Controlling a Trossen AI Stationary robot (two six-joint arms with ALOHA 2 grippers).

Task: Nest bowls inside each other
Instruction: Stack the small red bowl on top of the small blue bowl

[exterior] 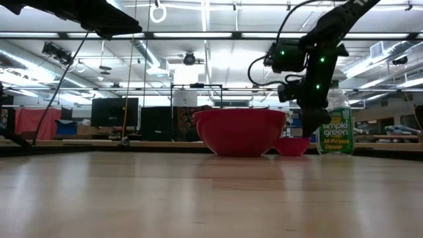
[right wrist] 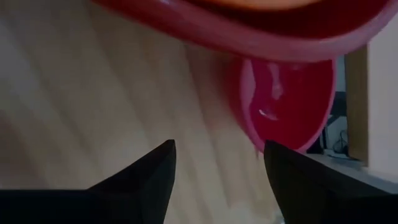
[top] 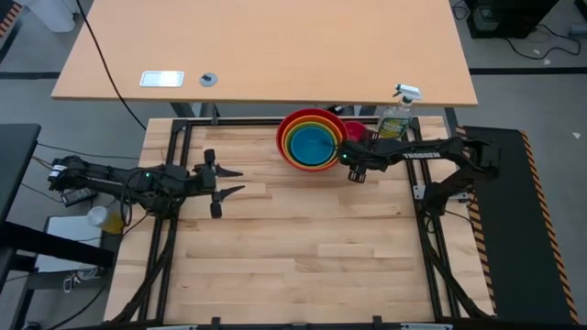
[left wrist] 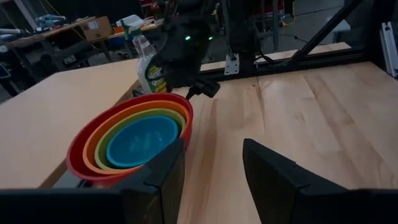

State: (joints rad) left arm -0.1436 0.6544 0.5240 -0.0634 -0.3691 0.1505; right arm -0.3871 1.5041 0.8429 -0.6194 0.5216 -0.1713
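My right pincer [top: 352, 170] hangs spread and empty beside the pink bowl [top: 356, 132], right of the nested bowls [top: 311, 139] at the frame's upper middle.

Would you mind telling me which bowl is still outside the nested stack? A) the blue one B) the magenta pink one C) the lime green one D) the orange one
B: the magenta pink bowl sits alone on the table beside the red bowl, which holds the orange, lime green and blue bowl.
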